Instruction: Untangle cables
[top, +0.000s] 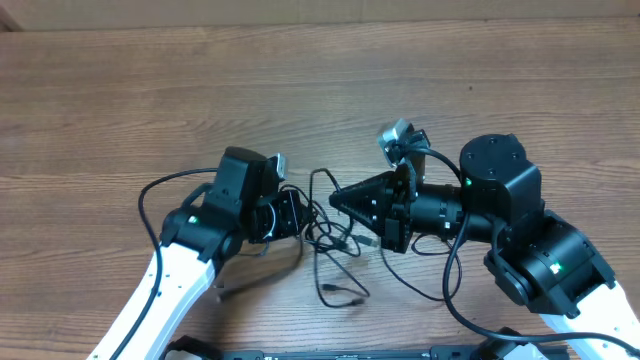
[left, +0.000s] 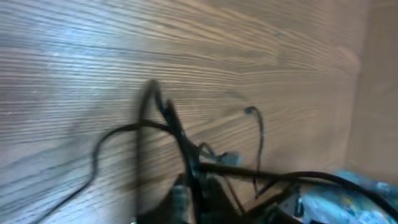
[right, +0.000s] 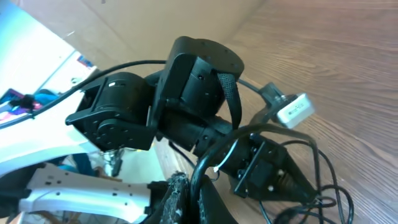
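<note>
Wood-grain table (top: 150, 90) filled the overhead view, with both arms meeting near its middle. The cables (top: 325, 240) hung in a loose black knot above the wood between the two claws, and one strand trailed toward the near edge to a small plug (top: 355, 297).

The left gripper (top: 292, 215) was closed at the knot's left side. Its wrist view was badly blurred, but the cords converged at its fingers (left: 183, 196) at the bottom edge, so it appeared clamped on a strand.

The right gripper (top: 338, 198) was pinched fully together, its tip pointing left at the tangle's upper side. Whether it gripped a cord could not be told. Its own view showed only dark, cropped fingertips (right: 180, 199) with a loop of cord rising beside them, and the left arm blocked most of the tangle.
</note>
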